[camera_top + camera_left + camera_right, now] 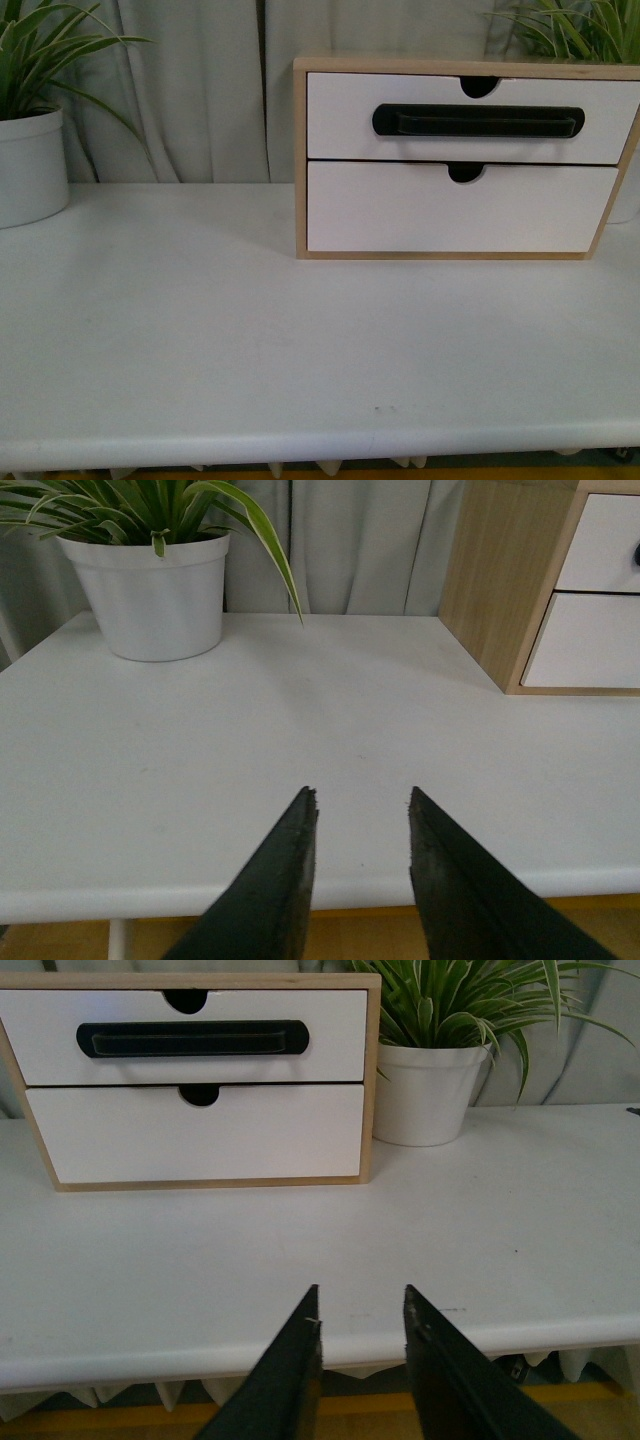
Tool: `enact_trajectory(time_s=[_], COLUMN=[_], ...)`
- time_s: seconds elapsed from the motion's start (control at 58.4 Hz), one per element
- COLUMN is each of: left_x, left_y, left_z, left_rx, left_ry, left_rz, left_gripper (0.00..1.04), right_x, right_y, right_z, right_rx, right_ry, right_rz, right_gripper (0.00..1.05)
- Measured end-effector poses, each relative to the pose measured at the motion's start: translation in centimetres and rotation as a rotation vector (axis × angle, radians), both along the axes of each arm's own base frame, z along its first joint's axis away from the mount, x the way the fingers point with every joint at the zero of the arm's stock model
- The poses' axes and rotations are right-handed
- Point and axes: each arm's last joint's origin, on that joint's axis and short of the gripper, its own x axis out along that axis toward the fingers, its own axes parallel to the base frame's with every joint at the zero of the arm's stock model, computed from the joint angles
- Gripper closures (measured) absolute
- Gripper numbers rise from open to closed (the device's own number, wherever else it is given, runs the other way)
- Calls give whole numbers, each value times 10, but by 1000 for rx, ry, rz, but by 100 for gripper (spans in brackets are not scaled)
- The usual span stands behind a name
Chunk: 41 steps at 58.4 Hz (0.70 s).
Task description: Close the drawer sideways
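Note:
The drawer (350,115) with the long black bar handle (478,121) and a semicircular notch is the upper one of a light-wood box (300,160) at the back right of the white table. Its front looks about level with the frame; it also shows in the right wrist view (330,1045). A plain white drawer (400,210) sits below it. My left gripper (362,802) is open and empty over the table's front edge, far from the box. My right gripper (361,1298) is open and empty at the front edge, facing the box. Neither arm shows in the front view.
A white pot with a striped green plant (28,165) stands at the back left, also in the left wrist view (155,595). A second potted plant (428,1090) stands right of the box. Grey curtains (190,90) hang behind the table (250,340).

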Motion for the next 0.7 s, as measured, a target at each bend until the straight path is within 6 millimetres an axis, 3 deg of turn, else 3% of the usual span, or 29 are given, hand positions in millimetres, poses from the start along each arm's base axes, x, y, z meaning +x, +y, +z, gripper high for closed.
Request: enact_trajectory(time_s=[0.103,0.376,0.702], left_x=[0,0,0], left_y=[0,0,0], left_z=[0,0,0], left_rx=[0,0,0], left_ry=[0,0,0], left_rz=[0,0,0], left_gripper=[49,5,6], right_x=[0,0,0], right_y=[0,0,0], right_z=[0,0,0], right_rx=[0,0,2], right_ry=[0,0,0], right_rz=[0,0,0], right_gripper=[55,9,9])
